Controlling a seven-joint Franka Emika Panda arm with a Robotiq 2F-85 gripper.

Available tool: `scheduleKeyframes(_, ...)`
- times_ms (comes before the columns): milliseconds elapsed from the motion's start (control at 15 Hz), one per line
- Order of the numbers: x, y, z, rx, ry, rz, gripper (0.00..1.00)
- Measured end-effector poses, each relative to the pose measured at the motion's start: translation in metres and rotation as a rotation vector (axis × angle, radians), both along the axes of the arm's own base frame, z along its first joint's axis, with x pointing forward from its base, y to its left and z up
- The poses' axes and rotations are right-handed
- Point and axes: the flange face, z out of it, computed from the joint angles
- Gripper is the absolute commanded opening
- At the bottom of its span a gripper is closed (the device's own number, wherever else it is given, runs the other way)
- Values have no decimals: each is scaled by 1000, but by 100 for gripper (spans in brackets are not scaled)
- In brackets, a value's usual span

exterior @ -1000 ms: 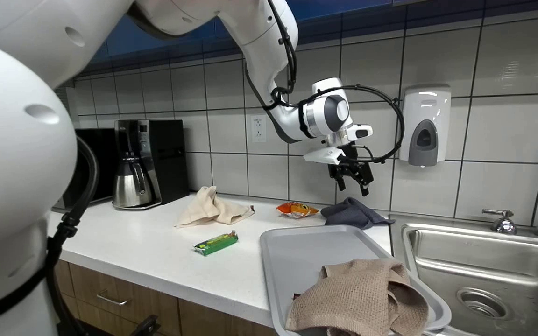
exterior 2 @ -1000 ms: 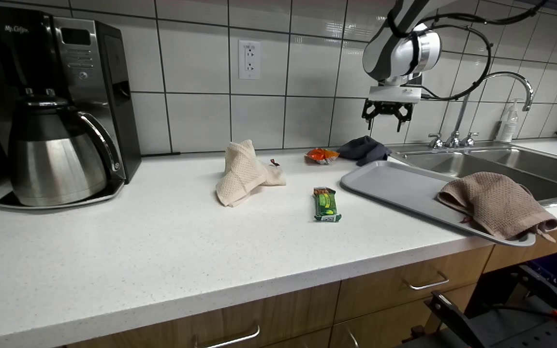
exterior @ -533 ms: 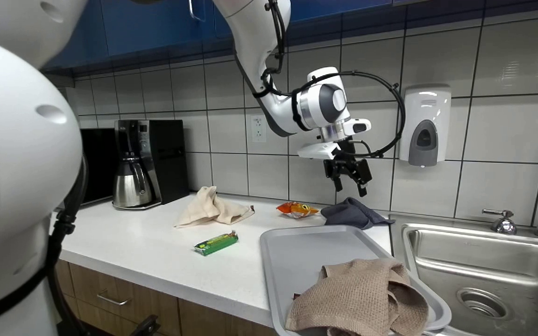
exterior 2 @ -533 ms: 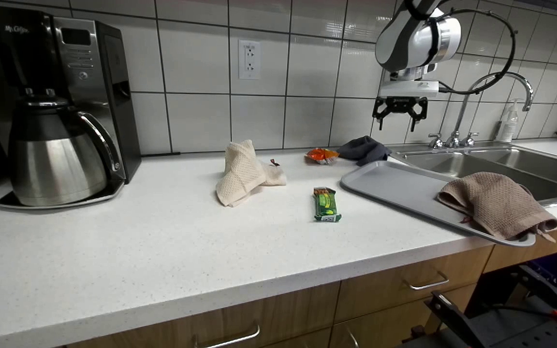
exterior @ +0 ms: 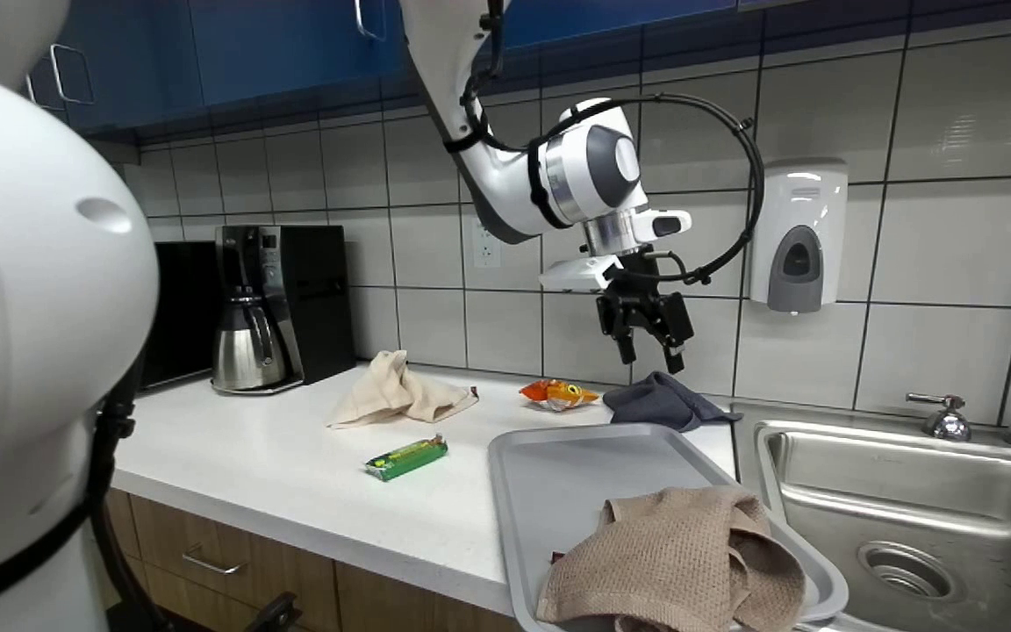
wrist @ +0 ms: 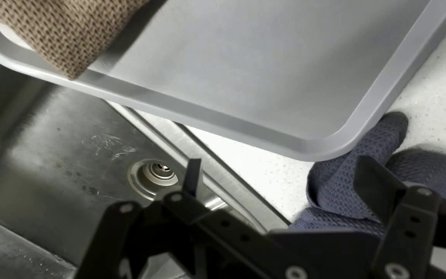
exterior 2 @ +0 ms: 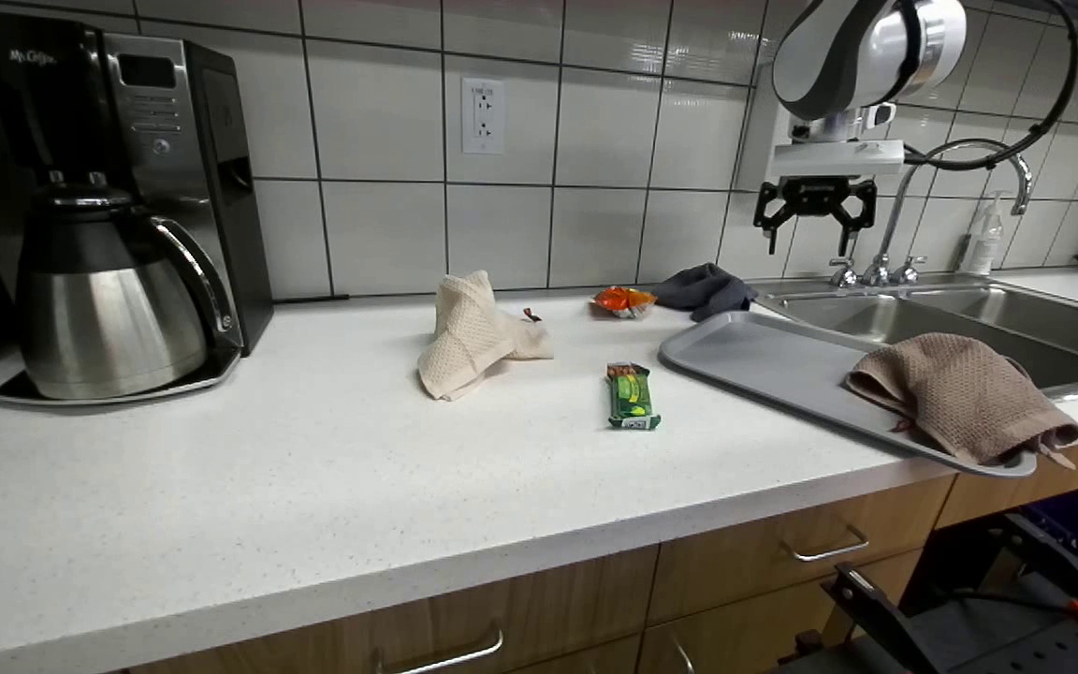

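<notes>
My gripper (exterior: 650,362) stands open in the air with nothing between its fingers; an exterior view shows the same gripper (exterior 2: 808,249) pointing down, fingers apart. Nearest below is a crumpled dark blue cloth (exterior: 659,402), partly under the rear corner of a grey tray (exterior: 576,465). In the wrist view, the gripper (wrist: 280,170) has one finger (wrist: 376,190) in front of the blue cloth (wrist: 343,190) and the opposite one over the sink's edge. A brown cloth (exterior 2: 960,393) lies on the tray. An orange packet (exterior 2: 624,301), a green bar (exterior 2: 632,397) and a cream cloth (exterior 2: 478,337) rest on the counter.
A steel sink (exterior: 909,527) with a faucet (exterior 2: 983,145) adjoins the tray. A coffee maker (exterior 2: 118,309) stands at the counter's far end. The tiled wall behind bears a soap dispenser (exterior: 799,237), with blue cabinets (exterior: 295,53) overhead.
The arm has come away from the tiled wall and looks larger in both exterior views, its gripper staying open. The cloths, packets and tray have not moved.
</notes>
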Motion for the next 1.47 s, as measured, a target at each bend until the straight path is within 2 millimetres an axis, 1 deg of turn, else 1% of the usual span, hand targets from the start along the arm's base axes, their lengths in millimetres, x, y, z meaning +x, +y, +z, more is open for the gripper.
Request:
scheduleKeyframes(467, -58, 11, 2, 5, 25, -51, 100)
scheduleKeyframes(800, -94, 7, 0, 14, 43, -84, 100)
scheduleKeyframes(1067, -120, -8, -8, 27, 65, -118, 100)
scheduleKeyframes(1467, -157, -47, -22, 44, 106, -151, 100)
